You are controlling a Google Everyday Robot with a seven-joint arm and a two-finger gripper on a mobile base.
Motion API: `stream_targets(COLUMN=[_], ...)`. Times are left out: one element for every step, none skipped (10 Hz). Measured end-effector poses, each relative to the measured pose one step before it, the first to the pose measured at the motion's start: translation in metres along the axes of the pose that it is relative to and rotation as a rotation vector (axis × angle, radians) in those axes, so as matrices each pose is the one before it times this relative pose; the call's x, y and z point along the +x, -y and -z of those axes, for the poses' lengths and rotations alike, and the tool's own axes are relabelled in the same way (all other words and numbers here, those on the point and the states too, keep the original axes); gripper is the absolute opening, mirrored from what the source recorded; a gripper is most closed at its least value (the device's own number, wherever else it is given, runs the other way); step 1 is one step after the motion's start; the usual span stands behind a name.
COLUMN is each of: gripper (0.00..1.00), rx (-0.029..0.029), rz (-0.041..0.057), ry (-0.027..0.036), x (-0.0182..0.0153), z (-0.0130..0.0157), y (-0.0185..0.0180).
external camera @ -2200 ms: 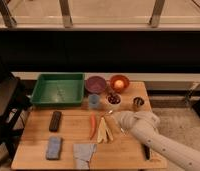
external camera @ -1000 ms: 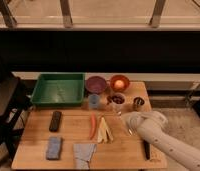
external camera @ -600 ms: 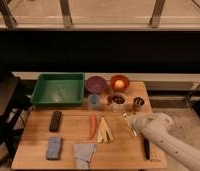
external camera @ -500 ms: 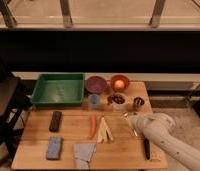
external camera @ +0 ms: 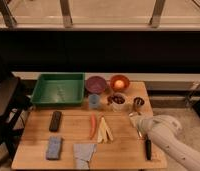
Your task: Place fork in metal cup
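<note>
The metal cup (external camera: 138, 104) is small, shiny and dark inside, and stands near the right edge of the wooden table (external camera: 68, 136). My gripper (external camera: 135, 120) is at the end of the white arm (external camera: 165, 134), low over the table just in front of the cup. A thin pale piece (external camera: 139, 131) shows under the wrist; I cannot tell if it is the fork. Pale utensils (external camera: 105, 130) and an orange-red one (external camera: 92, 126) lie at the table's middle, left of the gripper.
A pale blue cup (external camera: 94, 100) and a white cup (external camera: 118, 101) with dark contents stand left of the metal cup. Behind them are a purple bowl (external camera: 95, 83), an orange bowl (external camera: 119, 82) and a green tray (external camera: 58, 90). Also here: a black block (external camera: 55, 120), blue sponge (external camera: 54, 148), grey cloth (external camera: 84, 154), dark tool (external camera: 148, 149).
My arm and gripper have moved right, from beside the utensils at the table's middle to just in front of the metal cup. The white cup has moved a little to the right; the other objects on the table have not moved.
</note>
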Motion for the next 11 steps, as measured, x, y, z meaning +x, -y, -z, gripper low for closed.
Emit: stream_targets(gripper=[0.00,0.00,0.00,0.00,0.00,0.00,0.00,0.00,0.00,0.00,0.00], rx=[0.01435,0.00768,0.00664,0.00527,0.00396,0.00329,0.00740,0.01167,0.00984,0.01385,0.01422], rz=[0.00617,0.00971,0.01323,0.00393,-0.00167,-0.00356,-0.00763,-0.00990,-0.00711,-0.00957,-0.00803], ry=[0.00665,0.00277,0.00027,-0.00523,-0.00733,-0.01096,-0.01606,-0.01223,-0.00812,-0.00615,-0.00314], x=[-0.00599,-0.00487,-0.00488,-0.00149,0.00091,0.00229,0.00378,0.00325,0.00285,0.00231,0.00030], z=[0.00820,0.00397,0.00230,0.00049,-0.00062,-0.00153,-0.00152,0.00125,0.00136,0.00300,0.00399], y=[0.00045,-0.00201,-0.00279,0.00000,0.00186,0.00159,0.00446,0.00593,0.00540,0.00590,0.00580])
